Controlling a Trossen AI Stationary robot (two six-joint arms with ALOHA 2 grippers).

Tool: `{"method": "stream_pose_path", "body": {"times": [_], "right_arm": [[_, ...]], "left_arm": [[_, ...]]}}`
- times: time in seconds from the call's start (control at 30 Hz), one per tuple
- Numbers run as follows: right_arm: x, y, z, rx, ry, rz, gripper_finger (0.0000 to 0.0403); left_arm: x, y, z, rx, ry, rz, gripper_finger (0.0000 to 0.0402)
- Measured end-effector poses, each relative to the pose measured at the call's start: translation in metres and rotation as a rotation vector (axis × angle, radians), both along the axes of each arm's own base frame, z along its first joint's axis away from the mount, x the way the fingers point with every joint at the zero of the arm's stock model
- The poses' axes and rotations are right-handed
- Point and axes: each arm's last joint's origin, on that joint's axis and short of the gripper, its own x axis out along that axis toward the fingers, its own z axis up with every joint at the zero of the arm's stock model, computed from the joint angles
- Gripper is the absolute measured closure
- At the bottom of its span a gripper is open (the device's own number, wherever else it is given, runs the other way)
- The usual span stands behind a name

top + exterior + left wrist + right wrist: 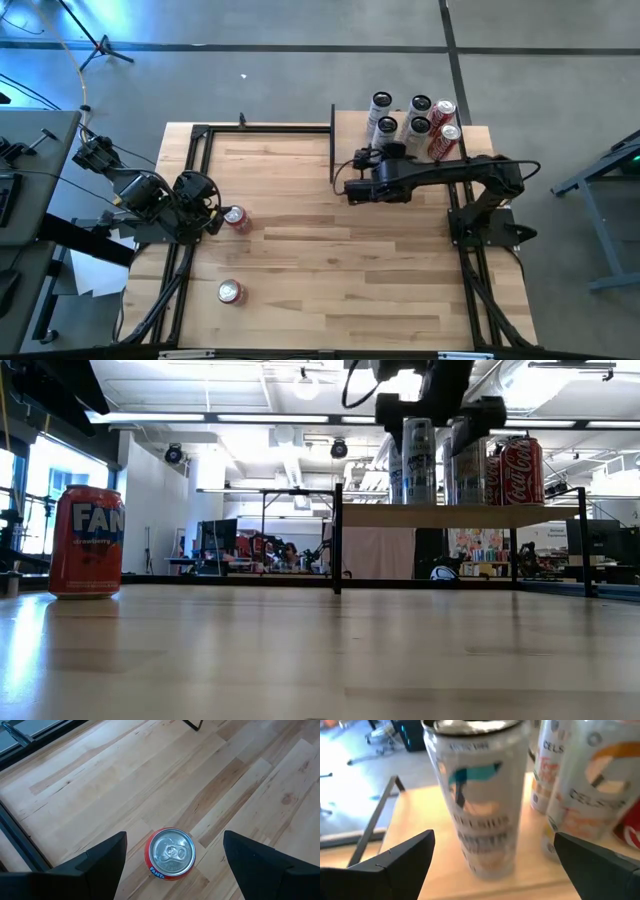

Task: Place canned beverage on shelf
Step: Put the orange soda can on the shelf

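The pale striped wooden bench (330, 260) stands on a grey concrete floor (250, 80) crossed by dark seam lines (455, 60). Beyond its far left corner, black tripod legs (100, 45) spread over the floor, with a yellow cable (75, 75) trailing near them. A grey side table (30, 170) sits left of the bench, and white papers (90, 275) lie just off its left edge. In the level view, bright ceiling lights (310, 385), a white pillar (210, 490), a window (40, 480) and cluttered desks (240, 550) fill the room behind.
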Motion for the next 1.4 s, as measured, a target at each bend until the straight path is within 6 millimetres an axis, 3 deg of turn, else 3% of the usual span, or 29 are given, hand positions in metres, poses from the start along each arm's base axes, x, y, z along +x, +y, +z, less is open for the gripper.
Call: {"method": "stream_pose_path", "body": {"times": [0.27, 0.53, 0.77, 0.9, 1.03, 1.2, 1.4], "right_arm": [[-0.018, 0.031, 0.017, 0.208, -0.018, 0.096, 0.0004], [-0.037, 0.086, 0.026, 0.455, 0.07, 0.34, 0.0004], [-0.066, 0.165, 0.027, 0.662, 0.064, 0.583, 0.0004], [-0.083, 0.217, 0.027, 0.711, -0.025, 0.802, 0.0004], [-0.105, 0.257, 0.031, 0.783, -0.11, 0.983, 0.0004], [-0.133, 0.287, 0.034, 0.895, -0.116, 1.113, 0.0004], [-0.159, 0.304, 0.034, 0.991, -0.04, 1.208, 0.0004]], "left_arm": [[0.0, 0.0, 0.0, 0.0, 0.0, 0.0, 0.0092], [0.0, 0.0, 0.0, 0.0, 0.0, 0.0, 0.0092], [0.0, 0.0, 0.0, 0.0, 0.0, 0.0, 0.0092], [0.0, 0.0, 0.0, 0.0, 0.0, 0.0, 0.0092], [0.0, 0.0, 0.0, 0.0, 0.0, 0.0, 0.0092], [0.0, 0.0, 0.0, 0.0, 0.0, 0.0, 0.0092], [0.0, 0.0, 0.0, 0.0, 0.0, 0.0, 0.0092]]}}
